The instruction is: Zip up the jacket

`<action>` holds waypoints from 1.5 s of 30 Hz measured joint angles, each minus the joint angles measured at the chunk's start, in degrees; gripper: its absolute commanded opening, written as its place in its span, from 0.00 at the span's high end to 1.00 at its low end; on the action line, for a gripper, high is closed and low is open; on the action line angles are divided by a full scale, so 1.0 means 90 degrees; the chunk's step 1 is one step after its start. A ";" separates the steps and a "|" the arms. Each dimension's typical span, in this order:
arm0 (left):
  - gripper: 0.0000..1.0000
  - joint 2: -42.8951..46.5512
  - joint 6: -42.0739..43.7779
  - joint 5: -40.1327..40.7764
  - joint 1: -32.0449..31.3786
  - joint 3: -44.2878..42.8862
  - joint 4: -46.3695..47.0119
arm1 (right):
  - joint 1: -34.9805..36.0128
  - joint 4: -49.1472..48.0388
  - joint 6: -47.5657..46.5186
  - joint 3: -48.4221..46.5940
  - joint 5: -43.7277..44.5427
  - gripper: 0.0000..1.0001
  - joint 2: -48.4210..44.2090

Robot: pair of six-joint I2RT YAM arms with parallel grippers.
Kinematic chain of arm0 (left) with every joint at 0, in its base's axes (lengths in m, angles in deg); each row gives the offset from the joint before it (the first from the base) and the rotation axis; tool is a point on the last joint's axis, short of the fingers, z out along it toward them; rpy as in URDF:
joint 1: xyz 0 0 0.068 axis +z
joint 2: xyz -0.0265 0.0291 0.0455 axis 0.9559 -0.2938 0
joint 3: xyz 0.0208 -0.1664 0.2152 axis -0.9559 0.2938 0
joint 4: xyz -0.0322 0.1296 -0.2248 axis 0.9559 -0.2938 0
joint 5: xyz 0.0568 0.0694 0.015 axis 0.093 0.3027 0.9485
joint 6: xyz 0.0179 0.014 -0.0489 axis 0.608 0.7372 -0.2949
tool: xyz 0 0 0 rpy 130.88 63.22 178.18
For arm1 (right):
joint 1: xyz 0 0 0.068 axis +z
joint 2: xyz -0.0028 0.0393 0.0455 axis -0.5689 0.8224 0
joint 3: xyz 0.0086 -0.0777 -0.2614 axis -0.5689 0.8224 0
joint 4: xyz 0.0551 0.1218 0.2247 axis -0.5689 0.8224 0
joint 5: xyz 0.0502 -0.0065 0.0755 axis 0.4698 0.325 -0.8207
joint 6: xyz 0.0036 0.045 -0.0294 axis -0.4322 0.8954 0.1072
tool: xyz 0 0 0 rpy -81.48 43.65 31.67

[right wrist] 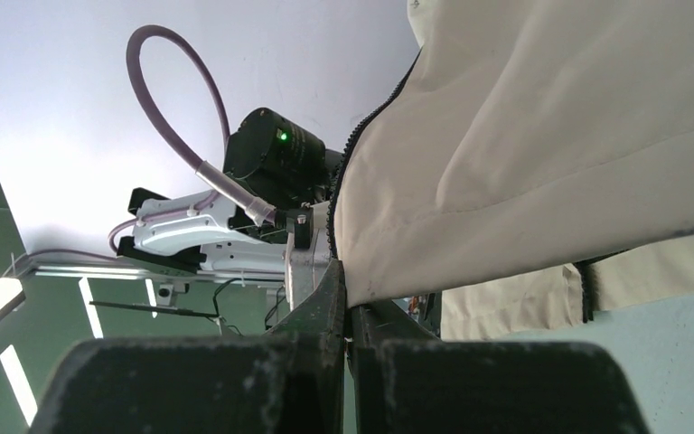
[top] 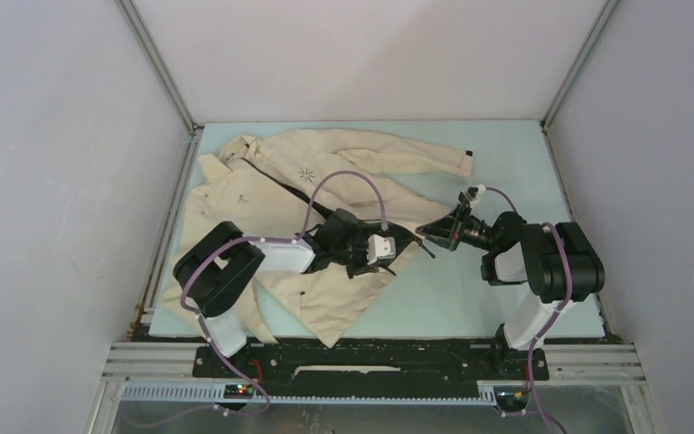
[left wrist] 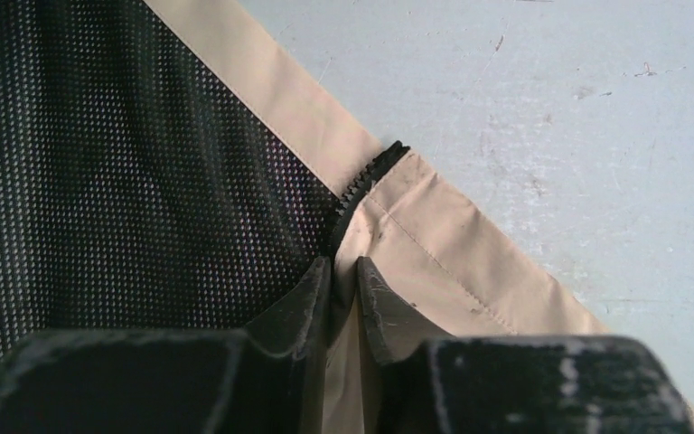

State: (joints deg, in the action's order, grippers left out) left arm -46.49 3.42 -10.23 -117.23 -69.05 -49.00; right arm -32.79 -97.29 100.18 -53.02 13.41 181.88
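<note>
Large beige fabric jacket (top: 262, 194) lies unzipped on the left of the pale blue table (top: 506, 154). Left gripper (left wrist: 343, 271) pinches its hem below the dark zipper teeth (left wrist: 366, 176). Right gripper (right wrist: 348, 289) clamps the opposite edge (probably to align both halves).

A pale blue desk (top: 515, 149) is sitting between white walls (top: 54, 136); aluminium posts (top: 155, 61) are rising from its far corners, a silver rail (top: 154, 360) lining its near edge.

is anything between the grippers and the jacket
Nothing visible. The left gripper is shut on the jacket right below the zipper teeth, and the right gripper is shut on another edge of it.
</note>
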 measured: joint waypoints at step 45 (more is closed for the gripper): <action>1.00 0.3383 -0.5185 0.4928 -0.1581 0.0831 -0.0418 | 0.1404 -0.0053 0.0231 0.0534 0.1486 1.00 -0.0406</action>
State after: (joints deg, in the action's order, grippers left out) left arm -16.04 -43.25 34.11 -131.46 -61.57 -52.76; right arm -20.15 -97.78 102.25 -48.21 26.79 178.23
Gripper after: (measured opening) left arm 0.009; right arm 0.013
